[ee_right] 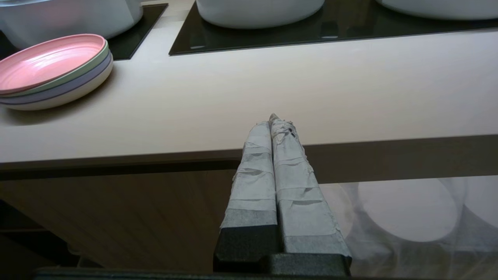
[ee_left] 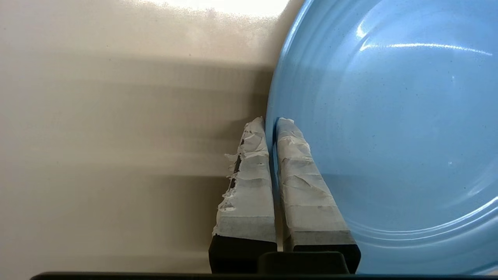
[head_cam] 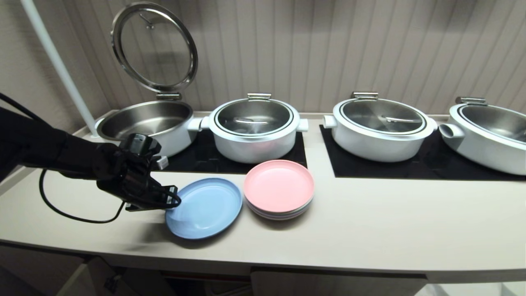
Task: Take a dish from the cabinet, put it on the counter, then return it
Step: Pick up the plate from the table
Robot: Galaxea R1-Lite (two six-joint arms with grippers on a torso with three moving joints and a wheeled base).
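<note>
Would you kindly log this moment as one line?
left gripper: shut on dish rim | dish: on counter | right gripper: shut, parked

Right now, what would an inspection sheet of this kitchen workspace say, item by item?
Surface: cream counter with black hob panels.
Job's things: light blue dish lying on the counter; cabinet below the counter edge.
Clutter: pink-topped plate stack beside the dish; four white pots on the hobs, the leftmost pot with its lid up.
Grippers: left gripper shut on the dish's rim, one of its fingers inside the rim, the other outside; right gripper shut, holding nothing, low before the counter edge.
Cables: black cable looping over the counter from the left arm.
Surroundings: ribbed wall, white pole.
</note>
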